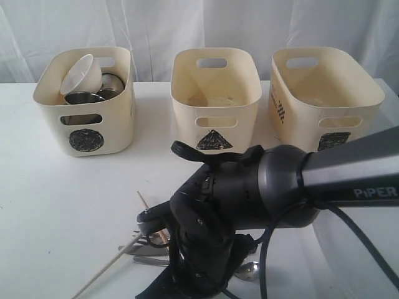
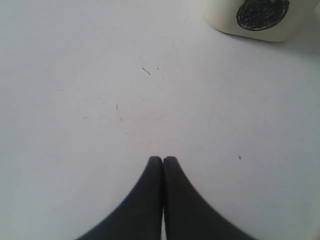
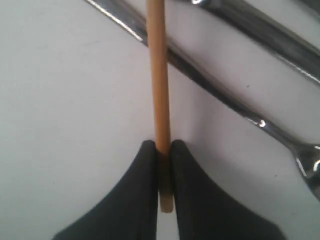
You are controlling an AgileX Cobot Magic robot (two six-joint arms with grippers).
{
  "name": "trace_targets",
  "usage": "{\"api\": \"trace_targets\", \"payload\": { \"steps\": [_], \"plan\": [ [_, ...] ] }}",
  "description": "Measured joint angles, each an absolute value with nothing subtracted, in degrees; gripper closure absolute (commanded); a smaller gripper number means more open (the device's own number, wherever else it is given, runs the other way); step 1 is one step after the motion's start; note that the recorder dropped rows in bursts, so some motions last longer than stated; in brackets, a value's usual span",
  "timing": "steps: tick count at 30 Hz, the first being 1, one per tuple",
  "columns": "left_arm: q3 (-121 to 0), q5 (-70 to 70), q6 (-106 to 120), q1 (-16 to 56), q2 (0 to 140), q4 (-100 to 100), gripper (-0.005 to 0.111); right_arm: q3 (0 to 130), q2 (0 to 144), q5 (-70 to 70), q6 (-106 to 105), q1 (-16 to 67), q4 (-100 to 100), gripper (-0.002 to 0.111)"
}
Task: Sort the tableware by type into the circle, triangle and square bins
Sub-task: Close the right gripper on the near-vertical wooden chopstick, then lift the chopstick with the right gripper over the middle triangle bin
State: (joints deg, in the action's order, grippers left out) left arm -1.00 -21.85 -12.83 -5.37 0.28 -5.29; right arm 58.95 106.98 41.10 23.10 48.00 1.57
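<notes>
Right tool (image 3: 162,147) is clamped on a chopstick (image 3: 159,75). It pinches close to one end, so nearly all the stick's length pokes out past the tips. The stick crosses over a steel handle (image 3: 215,92) on the bench (image 3: 60,100), low in the cutlery pile in front of the triangle bin (image 1: 215,118).

Risks:
- An end grip on a thin round stick may let it pivot or roll out on the lift (long lever, tiny contact).
- A drooping free end could drag the handle or catch a bin rim.

Left tool (image 2: 162,159) is closed on nothing, over bare bench near the circle bin (image 2: 260,20).
</notes>
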Motion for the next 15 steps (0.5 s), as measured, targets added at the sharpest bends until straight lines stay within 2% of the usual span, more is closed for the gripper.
{"api": "trace_targets", "payload": {
  "steps": [10,15],
  "plan": [
    [-1.0,-21.85,-12.83,-5.37,0.28,-5.29,0.107,58.84,105.15,41.78,27.38,47.17,-6.54,0.108],
    [-1.0,-21.85,-12.83,-5.37,0.28,-5.29,0.107,59.78,101.34,48.43,31.32,43.61,-16.44,0.108]
  ]
}}
